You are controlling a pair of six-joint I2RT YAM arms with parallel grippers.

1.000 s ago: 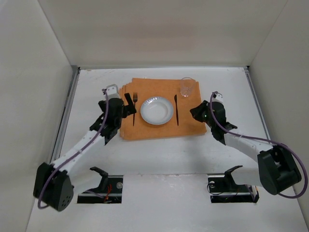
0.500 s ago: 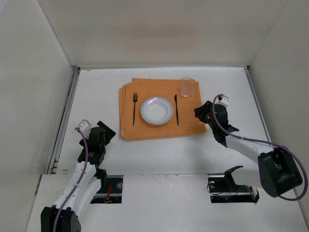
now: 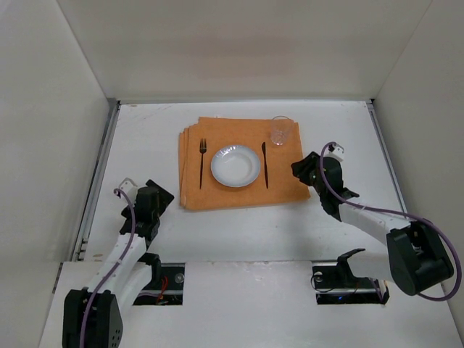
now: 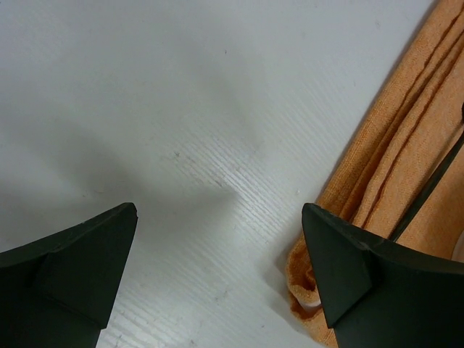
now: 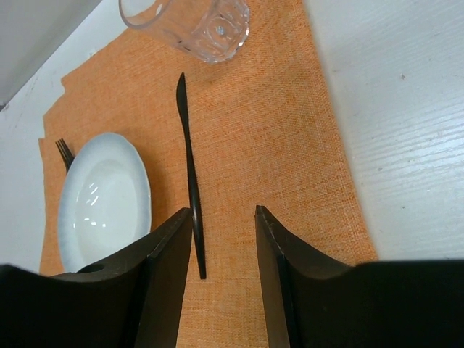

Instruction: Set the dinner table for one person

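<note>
We see the table point(image 3: 246, 232) filling the workspace, with the mat point(image 3: 217, 194) on its far middle part. Our left gripper point(image 4: 219, 210) is spread wide, and our right gripper point(image 5: 223, 212) is only slightly parted at the mat's edge. Both hold nothing.

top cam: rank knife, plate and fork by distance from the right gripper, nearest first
From the right gripper:
1. knife, just right of the plate, closest to the jaws
2. plate, middle of the orange mat
3. fork, left of the plate, farthest
</note>
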